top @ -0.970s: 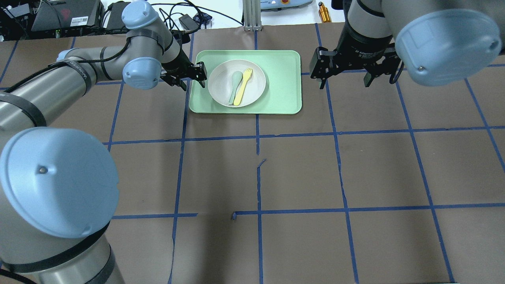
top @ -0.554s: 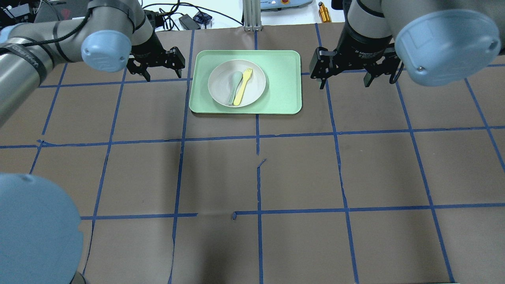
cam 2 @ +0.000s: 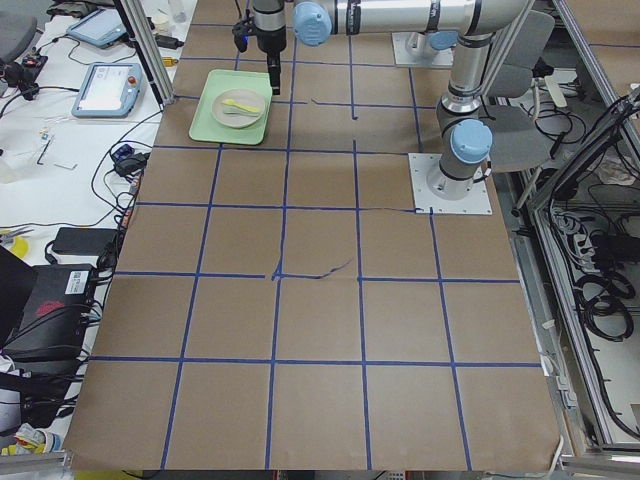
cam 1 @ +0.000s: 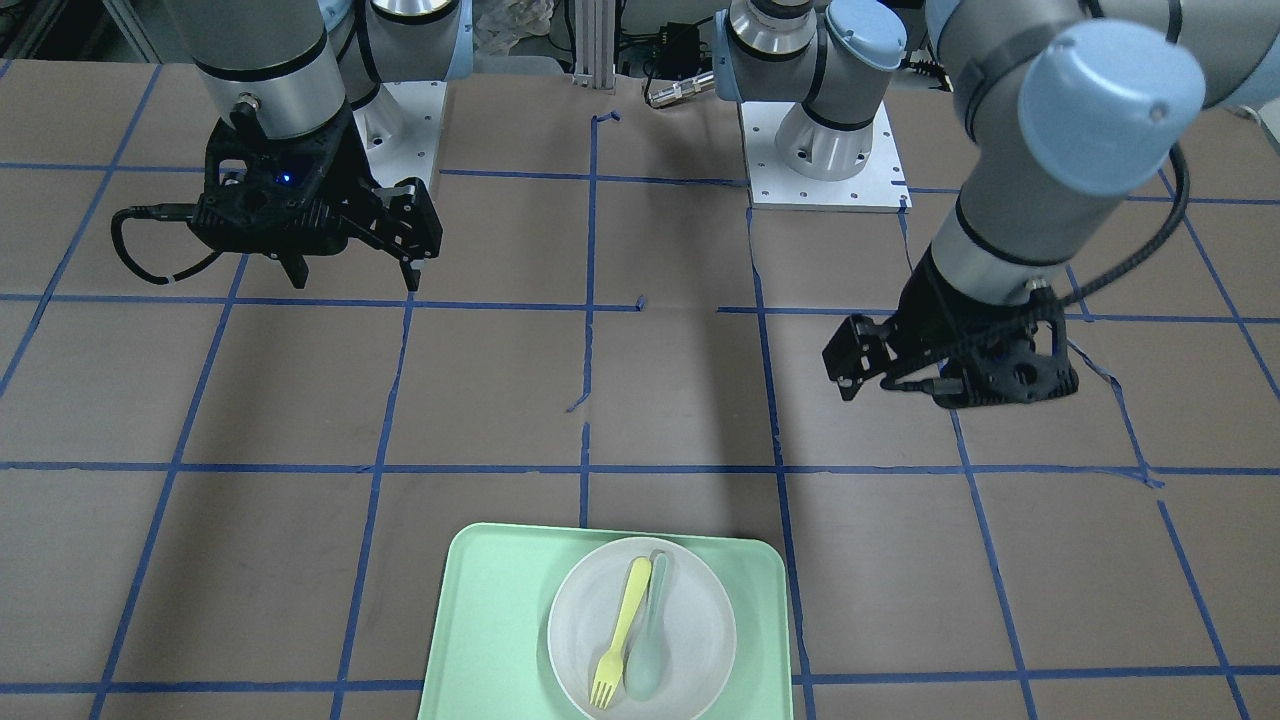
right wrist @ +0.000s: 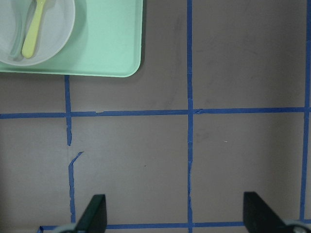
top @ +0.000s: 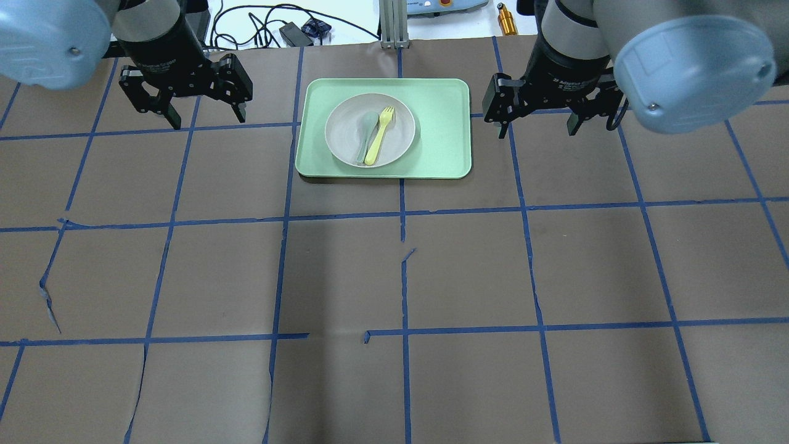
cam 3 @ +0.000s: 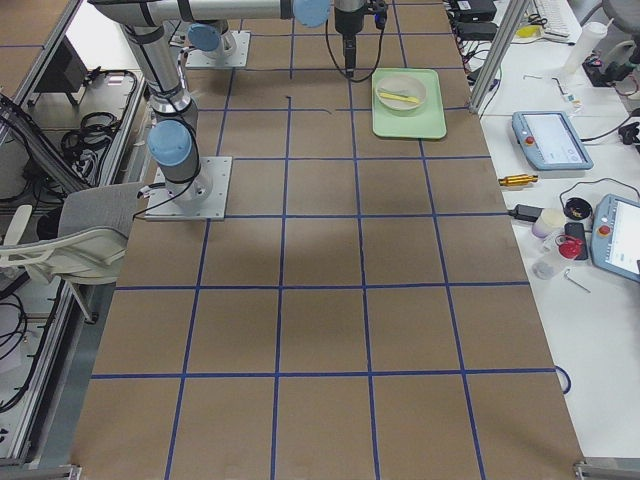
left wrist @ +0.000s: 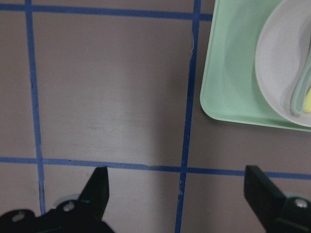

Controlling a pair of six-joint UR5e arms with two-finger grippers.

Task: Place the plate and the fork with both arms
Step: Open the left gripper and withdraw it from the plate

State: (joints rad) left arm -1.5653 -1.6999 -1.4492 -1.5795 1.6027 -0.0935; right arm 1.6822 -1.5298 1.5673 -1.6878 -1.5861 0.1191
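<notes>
White, round, shallow plate [top: 400, 126] sits on a rectangular mint-green tray [top: 441, 132], a bit toward the tray's side nearer the L arm. Tray is at the far part of the brown paper-covered table [top: 468, 271] w/ blue tape grid. Small bright yellow plastic fork [top: 377, 137] lies flat in the plate, tines pointing away from the robot, right beside a pale grey-green spoon [top: 365, 132]. Handles look to touch at the near end. Both utensils are inside the plate's rim.

Black two-finger left claw [top: 205, 117]: fingers spread apart, nothing btwn them, pointing down over bare table off the tray's L edge, w/ a clear gap to the tray. Black two-finger right claw [top: 537, 128]: fingers also wide apart, empty, pointing down over the table just past the tray's R edge, not touching it. Tray lies btwn the two claws. Each wrist view shows fingertips over table paper and a tray corner w/ part of the plate ahead.
</notes>
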